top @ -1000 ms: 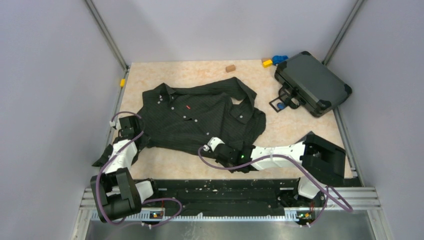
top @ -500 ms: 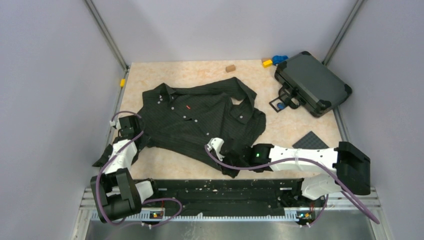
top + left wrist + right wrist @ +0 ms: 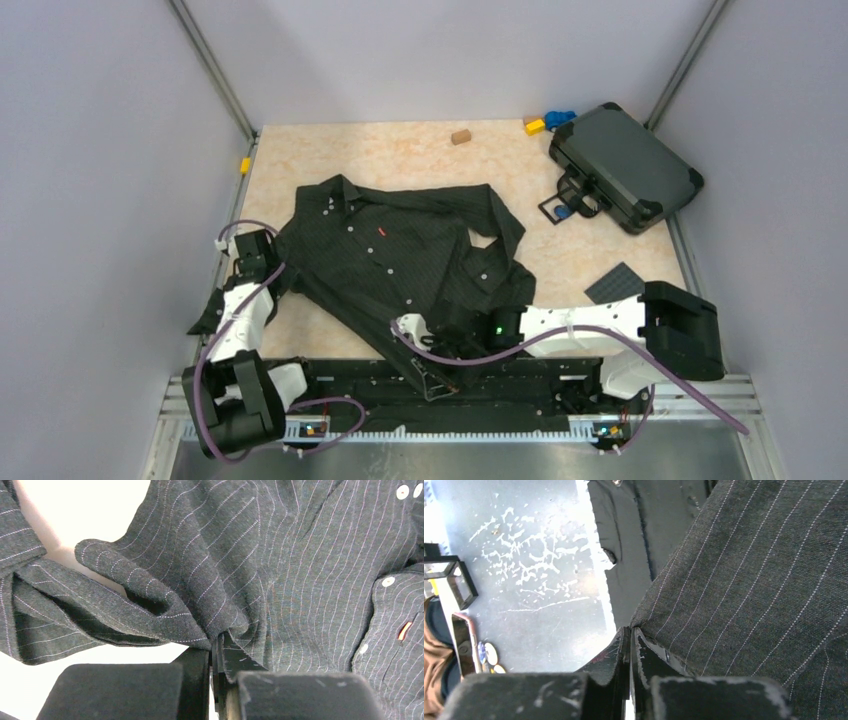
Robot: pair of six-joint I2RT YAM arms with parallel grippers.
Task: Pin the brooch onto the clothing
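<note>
The black pinstriped shirt [image 3: 400,250] lies spread across the table, with its small red tag [image 3: 380,232] near the button line. My left gripper [image 3: 275,268] is shut on a fold of the shirt's left side; the left wrist view shows the cloth [image 3: 300,570] bunched at the closed tips [image 3: 217,642]. My right gripper [image 3: 412,340] is shut on the shirt's lower edge by the near rail; the right wrist view shows the closed tips [image 3: 630,632] pinching the fabric [image 3: 764,580]. A tiny round blue piece, the brooch [image 3: 563,211], lies by the case handle, far from both grippers.
A dark hard case [image 3: 625,165] stands at the back right, with a bright-blue toy [image 3: 561,117] and a yellow brick [image 3: 535,126] behind it. A brown block [image 3: 460,136] lies at the back. A dark flat plate [image 3: 615,283] lies on the right. The black rail [image 3: 520,385] runs along the near edge.
My right gripper has pulled the shirt's lower edge left and toward the near rail, stretching the shirt out. The hem now hangs over the rail. The left gripper keeps its hold.
</note>
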